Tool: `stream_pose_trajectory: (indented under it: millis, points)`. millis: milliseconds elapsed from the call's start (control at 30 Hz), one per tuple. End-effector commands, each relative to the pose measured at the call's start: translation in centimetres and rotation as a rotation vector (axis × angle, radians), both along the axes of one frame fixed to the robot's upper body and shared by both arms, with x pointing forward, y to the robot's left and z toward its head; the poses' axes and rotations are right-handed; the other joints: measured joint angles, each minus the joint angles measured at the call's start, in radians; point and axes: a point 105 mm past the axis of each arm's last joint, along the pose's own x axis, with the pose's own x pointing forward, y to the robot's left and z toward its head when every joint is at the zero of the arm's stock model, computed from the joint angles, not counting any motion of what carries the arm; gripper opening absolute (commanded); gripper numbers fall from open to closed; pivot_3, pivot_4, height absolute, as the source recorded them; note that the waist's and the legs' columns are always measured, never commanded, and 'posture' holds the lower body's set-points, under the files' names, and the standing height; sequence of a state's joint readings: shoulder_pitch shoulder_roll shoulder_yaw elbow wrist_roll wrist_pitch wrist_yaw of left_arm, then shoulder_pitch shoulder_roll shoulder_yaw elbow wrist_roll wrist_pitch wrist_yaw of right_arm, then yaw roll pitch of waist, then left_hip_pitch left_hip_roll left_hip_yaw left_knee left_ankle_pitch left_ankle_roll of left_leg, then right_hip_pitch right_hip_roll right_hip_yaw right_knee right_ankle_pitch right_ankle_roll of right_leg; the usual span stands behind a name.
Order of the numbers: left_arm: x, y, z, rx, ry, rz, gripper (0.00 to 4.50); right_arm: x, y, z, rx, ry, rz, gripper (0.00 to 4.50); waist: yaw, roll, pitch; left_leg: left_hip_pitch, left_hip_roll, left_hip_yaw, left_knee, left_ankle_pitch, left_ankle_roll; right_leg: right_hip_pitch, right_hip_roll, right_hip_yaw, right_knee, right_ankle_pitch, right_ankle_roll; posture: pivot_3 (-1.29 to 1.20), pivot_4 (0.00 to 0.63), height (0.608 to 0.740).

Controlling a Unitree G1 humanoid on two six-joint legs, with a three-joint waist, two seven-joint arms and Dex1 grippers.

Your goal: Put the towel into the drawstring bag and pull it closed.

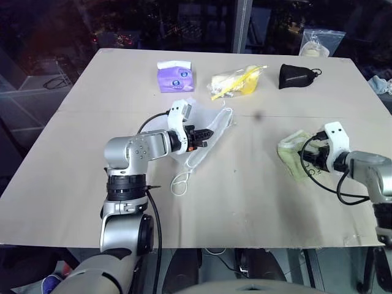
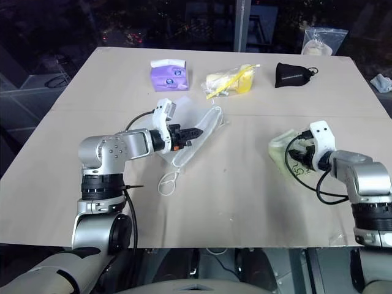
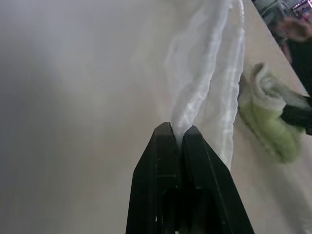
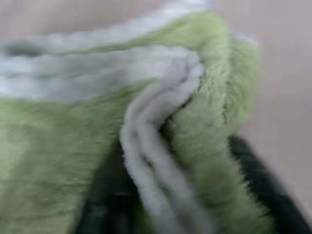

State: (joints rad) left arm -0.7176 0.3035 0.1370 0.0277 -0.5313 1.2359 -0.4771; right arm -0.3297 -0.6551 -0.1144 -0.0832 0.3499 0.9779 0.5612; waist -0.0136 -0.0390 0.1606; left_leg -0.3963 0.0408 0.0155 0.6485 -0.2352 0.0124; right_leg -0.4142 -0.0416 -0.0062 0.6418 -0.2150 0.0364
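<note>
The towel point(image 4: 204, 146) is showing fuzzy, matt pale-green terry with a white bound edge. The drawstring bag point(image 3: 207, 92) is looking sheer, slightly shiny white fabric. The table point(image 1: 257, 202) is appearing smooth, matt beige.

Cluttered table point(image 1: 257, 196) (towel point(image 1: 289, 158), pouches)

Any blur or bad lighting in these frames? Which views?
Right wrist view: soft and smeared, the towel pressed right up to the lens. Left wrist view: fingers and drawstring bag sharp, far table washed out. Eye views: table evenly lit, background beyond it dark.
</note>
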Motion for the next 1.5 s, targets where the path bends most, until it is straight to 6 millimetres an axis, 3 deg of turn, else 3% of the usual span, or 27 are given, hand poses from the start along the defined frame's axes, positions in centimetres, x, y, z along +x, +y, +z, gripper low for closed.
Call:
stream_pose_trajectory:
  millis: [33, 100, 167, 267, 333, 400, 467, 533, 667, 800, 900, 1033, 1100, 1200, 1267, 1500]
  points:
    - [-0.3, -1.1, 0.5, 0.051, -0.086, -0.066, 0.00, -2.6, 4.6, 0.5, 0.176, -0.074, 0.208, 0.35, -0.001, 0.000, 0.000, 0.000, 0.000, 0.000, 0.000, 0.000, 0.000, 0.000, 0.000, 0.000, 0.000, 0.000, 0.000, 0.00, 0.150, 0.740]
    - [-0.3, -1.5, -0.3, 0.065, -0.075, -0.087, 0.00, -4.6, 7.7, 4.4, 0.370, -0.219, 0.317, 0.02, -0.003, 0.001, 0.001, 0.000, 0.000, -0.001, -0.001, 0.000, 0.000, 0.000, 0.001, 0.001, 0.000, 0.000, 0.000, 0.00, 0.150, 0.740]
    - [-0.2, -1.6, -0.6, 0.071, -0.072, -0.095, 0.00, -5.7, 9.3, 6.3, 0.477, -0.277, 0.368, 0.02, -0.006, 0.007, 0.005, -0.001, 0.001, -0.002, -0.001, 0.000, 0.000, -0.002, 0.002, 0.002, 0.000, 0.000, 0.000, 0.00, 0.150, 0.740]
    - [-0.8, -2.5, -0.9, 0.070, -0.073, -0.159, 0.00, -5.6, 14.1, 8.0, 0.597, -0.369, 0.442, 0.02, -0.006, 0.009, 0.007, -0.001, 0.000, -0.001, 0.000, 0.000, 0.000, -0.003, 0.003, 0.004, 0.000, -0.001, 0.003, 0.00, 0.150, 0.740]
    - [-1.5, -3.2, -0.8, 0.060, -0.084, -0.214, 0.00, -4.3, 16.3, 7.3, 0.586, -0.376, 0.445, 0.02, -0.006, 0.009, 0.007, 0.000, 0.000, -0.002, 0.001, 0.000, 0.000, -0.002, 0.004, 0.006, 0.000, -0.001, 0.002, 0.00, 0.150, 0.740]
    - [-1.7, -3.5, -0.6, 0.049, -0.089, -0.239, 0.00, -3.5, 17.2, 6.4, 0.553, -0.372, 0.448, 0.02, -0.001, 0.009, 0.007, 0.000, 0.000, -0.002, 0.001, 0.000, 0.000, -0.002, 0.005, 0.006, 0.000, -0.001, 0.002, 0.00, 0.150, 0.740]
    - [-2.0, -3.7, 0.1, 0.031, -0.112, -0.262, 0.00, -2.1, 18.2, 3.8, 0.450, -0.331, 0.438, 0.02, 0.003, 0.009, 0.007, -0.001, -0.001, -0.003, 0.002, 0.000, 0.000, -0.002, 0.005, 0.006, 0.000, -0.001, 0.001, 0.00, 0.150, 0.740]
    - [-2.2, -3.8, 1.1, 0.007, -0.141, -0.278, 0.00, -0.8, 18.5, 0.7, 0.307, -0.280, 0.414, 0.02, 0.001, 0.009, 0.007, -0.002, -0.002, -0.001, 0.002, 0.000, 0.000, -0.002, 0.005, 0.008, -0.001, 0.001, -0.002, 0.00, 0.150, 0.740]
    - [-1.9, -3.0, 2.3, -0.030, -0.169, -0.241, 0.00, -0.6, 18.5, -1.6, 0.208, -0.259, 0.447, 0.02, 0.001, 0.009, 0.008, -0.005, -0.002, 0.002, 0.002, 0.000, 0.000, -0.006, 0.004, 0.012, -0.001, 0.001, -0.001, 0.00, 0.150, 0.740]
    - [-2.3, -2.3, 2.5, -0.031, -0.177, -0.234, 0.00, 0.2, 17.8, -2.5, 0.113, -0.241, 0.420, 0.02, 0.001, 0.009, 0.007, -0.004, -0.002, 0.002, 0.001, 0.000, 0.000, -0.006, 0.004, 0.012, -0.001, 0.000, 0.000, 0.00, 0.150, 0.740]
    - [-2.5, -2.0, 3.2, -0.048, -0.204, -0.226, 0.00, 1.0, 17.0, -3.5, -0.079, -0.255, 0.443, 0.02, -0.001, 0.009, 0.007, -0.002, -0.002, 0.002, 0.001, 0.000, 0.000, -0.005, 0.004, 0.013, 0.000, 0.000, 0.000, 0.00, 0.150, 0.740]
    - [-3.3, -2.1, 3.2, 0.017, -0.241, -0.266, 0.00, 2.0, 16.8, -3.4, -0.142, -0.256, 0.417, 0.02, 0.000, 0.008, 0.007, 0.002, -0.002, 0.000, 0.002, 0.000, 0.000, 0.000, 0.006, 0.013, 0.000, -0.003, -0.002, 0.00, 0.150, 0.740]
    - [-4.3, -2.5, 2.6, 0.082, -0.264, -0.326, 0.00, 2.4, 17.9, -2.2, -0.016, -0.243, 0.375, 0.02, -0.002, 0.008, 0.006, 0.003, -0.002, 0.000, 0.003, 0.000, 0.000, 0.001, 0.007, 0.017, 0.001, -0.003, -0.003, 0.00, 0.150, 0.740]
    - [-5.2, -2.8, 1.7, 0.113, -0.241, -0.360, 0.00, 3.0, 20.2, 1.9, 0.489, -0.168, 0.251, 0.02, -0.002, 0.006, 0.005, 0.005, -0.002, 0.001, 0.003, 0.001, 0.000, 0.002, 0.009, 0.020, 0.002, -0.002, -0.004, 0.00, 0.150, 0.740]
    - [-5.3, -2.5, 1.3, 0.120, -0.224, -0.350, 0.00, 3.5, 20.4, 3.6, 0.746, -0.109, 0.182, 0.02, -0.003, 0.007, 0.006, 0.003, -0.001, 0.001, 0.003, 0.001, 0.000, 0.000, 0.009, 0.020, 0.002, 0.002, -0.003, 0.00, 0.150, 0.740]
    - [-4.3, -1.7, 0.8, 0.117, -0.190, -0.283, 0.00, 4.8, 20.9, 3.4, 1.046, 0.014, 0.064, 0.02, -0.001, 0.007, 0.006, -0.003, -0.002, 0.001, 0.000, 0.000, 0.000, -0.005, 0.009, 0.019, 0.000, 0.002, -0.002, 0.00, 0.150, 0.740]
